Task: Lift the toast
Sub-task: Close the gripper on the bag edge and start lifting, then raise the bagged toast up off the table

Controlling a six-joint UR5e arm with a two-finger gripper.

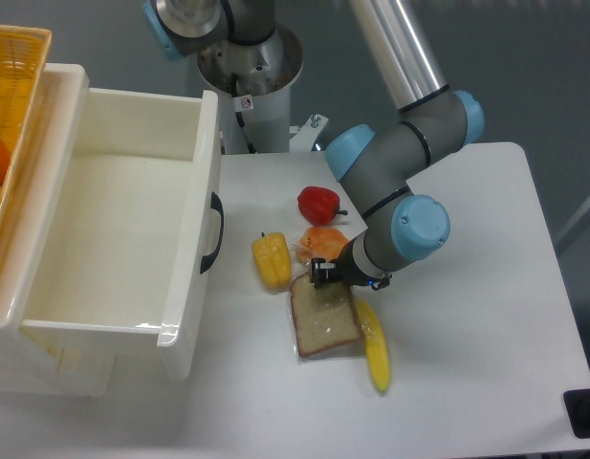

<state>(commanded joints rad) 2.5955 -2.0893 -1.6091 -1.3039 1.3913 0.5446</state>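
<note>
The toast (324,323) is a flat brown slice with a darker crust, lying on the white table (467,316) near its middle. My gripper (323,274) points down at the toast's far edge, its black fingertips at or just above the crust. The wrist hides the fingers' gap, so I cannot tell whether they are open or shut. The toast lies flat on the table.
A yellow banana (375,346) lies against the toast's right side. An orange lumpy food piece (323,240), a red pepper (318,203) and a yellow pepper (271,260) lie just beyond the toast. A white open drawer (122,239) stands at the left, with a yellow basket (12,105) behind it.
</note>
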